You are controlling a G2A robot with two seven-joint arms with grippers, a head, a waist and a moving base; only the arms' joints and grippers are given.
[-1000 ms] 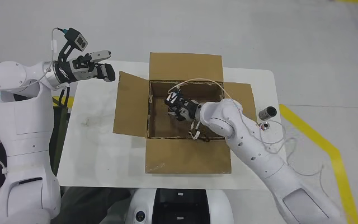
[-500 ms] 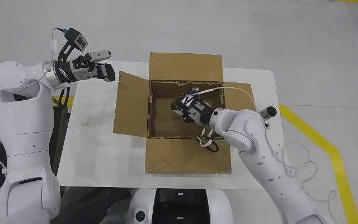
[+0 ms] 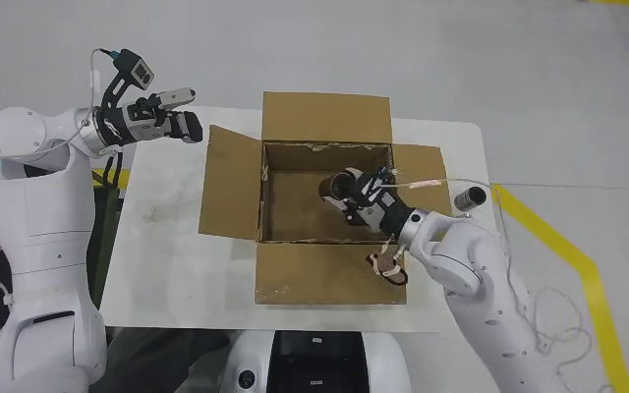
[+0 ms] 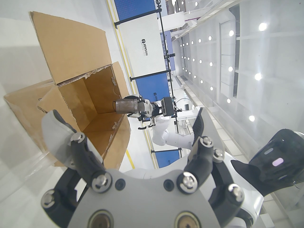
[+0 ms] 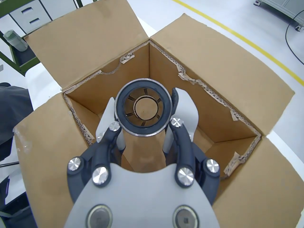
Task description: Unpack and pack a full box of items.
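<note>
1. The right gripper was pinched on a metal cylinder with a dark rim. One finger pressed each side of its body, and its open end pointed toward the wrist camera.
2. Change noted: one second before, this gripper sat deeper toward the box's middle. It had since drawn back toward its own arm's side of the box, carrying the cylinder with it. The left wrist view placed the cylinder about level with the box's opening, so it was judged lifted off the floor.
3. Directly beneath the gripper stood the box with all four flaps folded out. The floor visible below the fingers was bare cardboard.
4. Beyond the flap on the gripper's own side, a second cylinder lay on the table. It was near the gripper but apart from it.
5. The left gripper was well apart from the right gripper, past the box's far corner. Its fingers were spread and held nothing, and its position had not changed over the second.
6. Finding: the unpacking step was judged to be under way, with this item on its way out. The likely set-down was judged to be the table beside the second cylinder. Clearing the box wall and flap was the point to watch.
</note>
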